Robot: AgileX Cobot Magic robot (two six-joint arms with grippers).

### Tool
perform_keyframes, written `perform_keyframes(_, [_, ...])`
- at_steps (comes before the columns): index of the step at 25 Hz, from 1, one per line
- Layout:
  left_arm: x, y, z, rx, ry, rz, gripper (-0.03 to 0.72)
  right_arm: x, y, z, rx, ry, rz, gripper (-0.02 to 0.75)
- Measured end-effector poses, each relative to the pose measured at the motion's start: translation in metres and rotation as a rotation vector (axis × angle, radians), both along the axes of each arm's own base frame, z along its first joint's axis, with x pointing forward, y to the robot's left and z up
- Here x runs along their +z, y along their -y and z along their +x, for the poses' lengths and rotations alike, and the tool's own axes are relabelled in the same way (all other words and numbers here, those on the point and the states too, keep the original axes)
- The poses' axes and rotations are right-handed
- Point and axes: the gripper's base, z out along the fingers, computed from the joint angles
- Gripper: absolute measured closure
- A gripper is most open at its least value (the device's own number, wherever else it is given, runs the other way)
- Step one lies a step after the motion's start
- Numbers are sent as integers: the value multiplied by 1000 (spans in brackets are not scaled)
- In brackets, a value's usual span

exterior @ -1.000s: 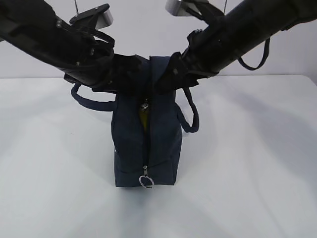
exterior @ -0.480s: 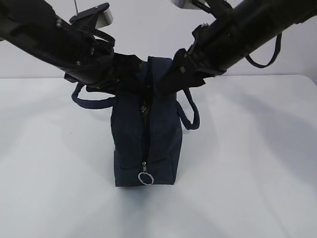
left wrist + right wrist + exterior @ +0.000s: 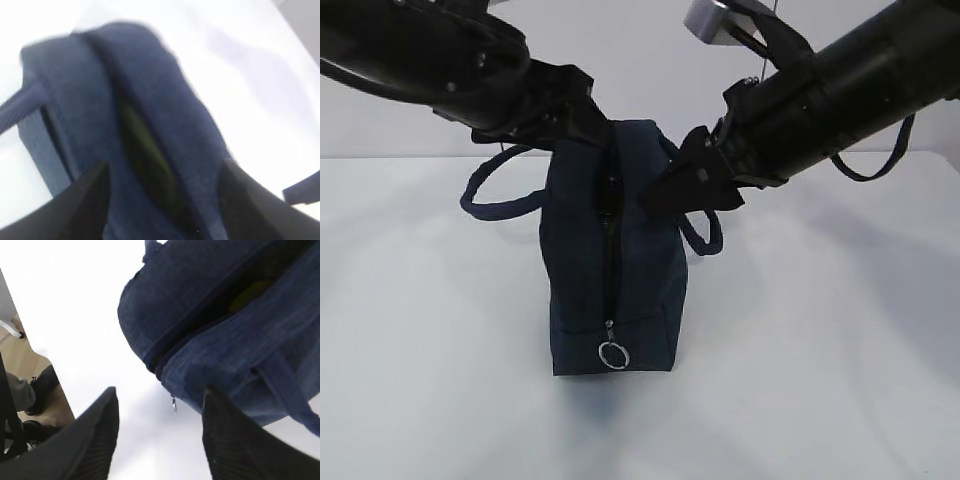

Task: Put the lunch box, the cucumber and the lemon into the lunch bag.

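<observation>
Your lunch bag stands upright mid-desk, bare desk all around it. Both grippers, left and right, hover with jaws spread, gripping nothing, just above its top opening. Something yellow-green shows inside the slit.

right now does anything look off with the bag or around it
Nothing stands out. The lunch bag stands upright on the table, its opening still gaping, with something yellow-green showing inside. Nothing is spilled or damaged.
</observation>
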Motion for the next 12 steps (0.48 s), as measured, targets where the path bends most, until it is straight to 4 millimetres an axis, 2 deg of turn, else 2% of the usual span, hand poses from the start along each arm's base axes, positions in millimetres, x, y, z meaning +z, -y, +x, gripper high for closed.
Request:
perform_keyframes(5, [15,-3,-7,-30,53,3,202,-6,2,-9,-1,-2,28,349])
perform_keyframes(12, [16,-3,-14,-75,35,21,202,-21,3,-17,3,-31,40,349])
